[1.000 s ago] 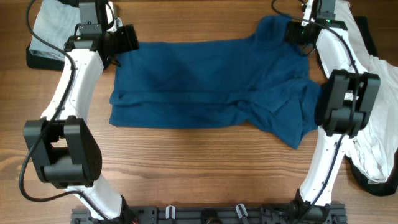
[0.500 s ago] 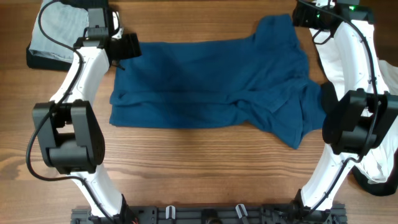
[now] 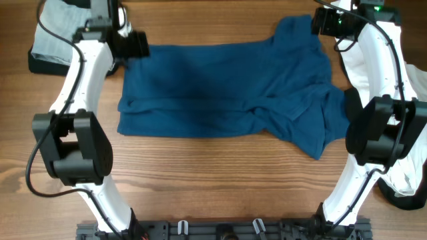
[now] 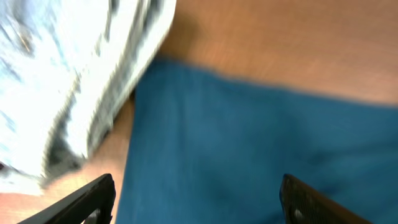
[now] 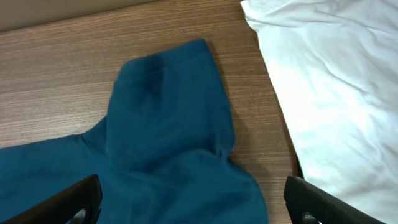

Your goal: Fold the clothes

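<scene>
The dark-blue shirt (image 3: 227, 90) lies spread across the middle of the wooden table, with folds bunched along its near edge and a sleeve reaching to the far right. My left gripper (image 3: 137, 45) is open and empty over the shirt's far left corner (image 4: 249, 155). My right gripper (image 3: 325, 21) is open and empty over the shirt's far right sleeve (image 5: 165, 112). Neither gripper holds cloth.
A pale-blue striped denim piece (image 3: 53, 27) lies at the far left, also in the left wrist view (image 4: 62, 81). A white garment lies along the right edge, next to the sleeve (image 5: 336, 81).
The left gripper has barely moved at the shirt's corner. The right gripper moved up and right, away from the sleeve. The shirt has not moved.
</scene>
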Available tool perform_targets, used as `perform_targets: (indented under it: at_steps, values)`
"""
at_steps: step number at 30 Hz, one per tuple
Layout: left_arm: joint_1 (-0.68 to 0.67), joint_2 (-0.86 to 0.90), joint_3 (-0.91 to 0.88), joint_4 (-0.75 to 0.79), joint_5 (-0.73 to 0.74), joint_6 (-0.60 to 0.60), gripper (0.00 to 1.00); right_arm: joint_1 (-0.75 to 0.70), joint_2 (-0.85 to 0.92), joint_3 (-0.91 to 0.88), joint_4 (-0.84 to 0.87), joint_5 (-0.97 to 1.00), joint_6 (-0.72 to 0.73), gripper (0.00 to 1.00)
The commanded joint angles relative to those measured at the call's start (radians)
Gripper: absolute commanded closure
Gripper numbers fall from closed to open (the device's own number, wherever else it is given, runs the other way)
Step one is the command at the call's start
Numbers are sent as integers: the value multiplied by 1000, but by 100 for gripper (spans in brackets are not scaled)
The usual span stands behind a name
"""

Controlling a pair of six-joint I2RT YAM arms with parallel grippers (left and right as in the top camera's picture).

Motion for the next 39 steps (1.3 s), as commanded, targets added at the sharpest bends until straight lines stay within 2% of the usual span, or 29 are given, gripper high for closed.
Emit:
perform_targets:
  at_steps: [1,11,21,39]
  values:
    - [-10,-1,75,18,19,20,16,18,-2,11,2,-16,-2,5]
    - [-11,211,75,174,19,20,16,20,-2,10,11,-16,-8,5]
    - [-11,297,75,304,12,21,16,20,-1,10,18,-16,-11,4]
    - [-11,367,75,352,-107,24,17,20,0,10,29,-16,-12,4]
